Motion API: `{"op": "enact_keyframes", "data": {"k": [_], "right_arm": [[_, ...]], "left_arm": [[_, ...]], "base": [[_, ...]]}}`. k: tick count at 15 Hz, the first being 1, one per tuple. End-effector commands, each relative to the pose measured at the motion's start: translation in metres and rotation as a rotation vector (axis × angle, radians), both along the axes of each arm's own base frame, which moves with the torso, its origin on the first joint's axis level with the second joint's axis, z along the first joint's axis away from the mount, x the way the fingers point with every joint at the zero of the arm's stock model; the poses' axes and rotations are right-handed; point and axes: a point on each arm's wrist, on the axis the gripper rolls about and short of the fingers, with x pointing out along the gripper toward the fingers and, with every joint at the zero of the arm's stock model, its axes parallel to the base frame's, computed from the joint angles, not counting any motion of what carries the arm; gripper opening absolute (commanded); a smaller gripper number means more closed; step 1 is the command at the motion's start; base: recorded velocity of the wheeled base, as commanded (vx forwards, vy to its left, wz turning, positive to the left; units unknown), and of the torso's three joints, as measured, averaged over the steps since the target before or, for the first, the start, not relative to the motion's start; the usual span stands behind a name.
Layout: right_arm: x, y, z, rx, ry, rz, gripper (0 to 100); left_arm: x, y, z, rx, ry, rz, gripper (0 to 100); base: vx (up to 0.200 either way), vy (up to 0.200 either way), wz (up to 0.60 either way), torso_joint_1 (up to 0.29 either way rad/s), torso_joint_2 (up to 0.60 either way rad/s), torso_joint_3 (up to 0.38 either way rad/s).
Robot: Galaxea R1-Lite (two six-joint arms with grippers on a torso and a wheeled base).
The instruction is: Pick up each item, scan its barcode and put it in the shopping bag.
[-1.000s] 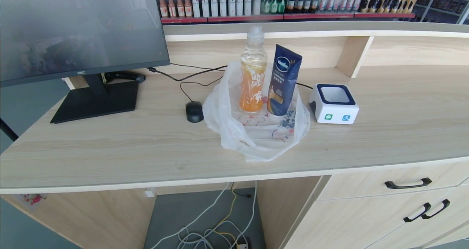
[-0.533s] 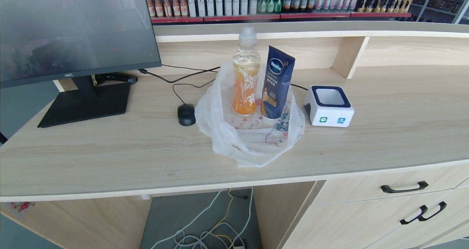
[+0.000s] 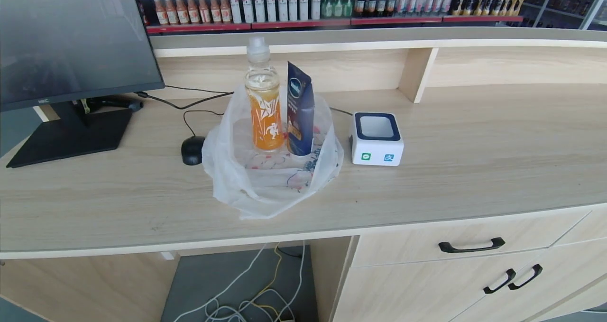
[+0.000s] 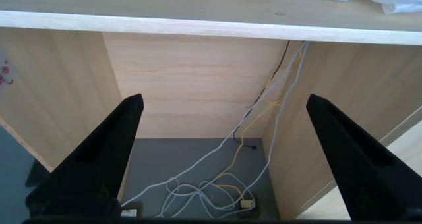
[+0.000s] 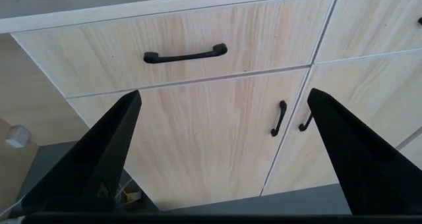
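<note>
Two items, bottle (image 3: pixel 263 108) and tube (image 3: pixel 299 115), stand in the shopping bag (image 3: pixel 227 179); only the camera shifted. Left tool (image 4: pixel 223 102) and right tool (image 5: pixel 223 95) gape empty: seemingly finished.

A clear plastic drink bottle (image 3: pixel 263 108), with a pale cap and an orange printed label, stood upright inside a translucent white plastic shopping bag (image 3: pixel 226 170). Just beside it, on the side nearer the scanner, a dark blue squeeze tube (image 3: pixel 299 118) also stood upright in the bag, its flat crimped end on top. The bag sat slumped open on the light wooden worktop (image 3: pixel 474 161), its walls sagging around both items and a printed pattern showing on its floor. A small white box-shaped barcode scanner (image 3: pixel 376 139), with a dark blue-rimmed window on top, sat near the bag on the robot's right.
</note>
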Motion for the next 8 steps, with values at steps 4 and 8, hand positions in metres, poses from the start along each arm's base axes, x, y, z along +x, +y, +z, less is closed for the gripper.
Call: {"op": "enact_keyframes", "data": {"k": [4,8], "right_arm": [[0.0001,0.0,0.0001,0.006,0.001,0.0,100],[0.0001,0.0,0.0001,0.006,0.001,0.0,100]], "left_arm": [[0.0,0.0,0.0,-0.002,0.0,0.001,100],[0.0,0.0,0.0,-0.002,0.0,0.001,100]], "base": [[0.0,-0.2,0.0,0.002,0.0,0.004],[0.0,-0.2,0.0,0.004,0.0,0.001]]}}
